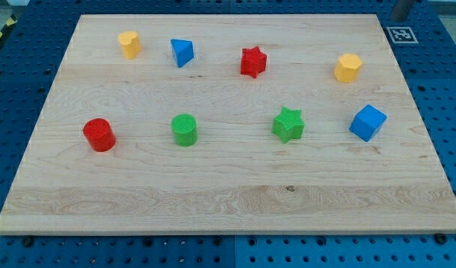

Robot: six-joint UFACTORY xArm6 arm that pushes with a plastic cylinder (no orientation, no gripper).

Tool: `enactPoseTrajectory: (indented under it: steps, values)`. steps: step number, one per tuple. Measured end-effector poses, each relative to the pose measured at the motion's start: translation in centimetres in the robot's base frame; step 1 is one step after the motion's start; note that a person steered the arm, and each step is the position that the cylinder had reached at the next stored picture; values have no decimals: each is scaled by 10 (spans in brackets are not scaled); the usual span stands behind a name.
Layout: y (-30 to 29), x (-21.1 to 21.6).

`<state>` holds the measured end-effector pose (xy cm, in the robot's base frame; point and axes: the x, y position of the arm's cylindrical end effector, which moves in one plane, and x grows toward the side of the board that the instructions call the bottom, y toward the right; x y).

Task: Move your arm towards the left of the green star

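With my tip only just showing at the top right edge, so I cannot tell the end effector's state, I am judging the approach as just starting, aiming for the bare tabletop (235, 186) between the green star (288, 124), right of centre, and the green cylinder (184, 129).

Almost none of my body shows. A small grey piece (401, 7) at the view's top right edge is part of my arm: dull, straight-sided, cut off. My tip can just be seen there
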<state>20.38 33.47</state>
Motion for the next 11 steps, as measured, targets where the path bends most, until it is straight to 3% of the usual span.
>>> enactPoseTrajectory:
  steps: [2, 3, 4, 7, 8, 10, 11]
  values:
    - [-21, 3]
    - [-55, 44]
    - [-126, 61]
    - [-140, 74]
    - [-168, 125]
    - [-295, 212]
    - [-327, 235]
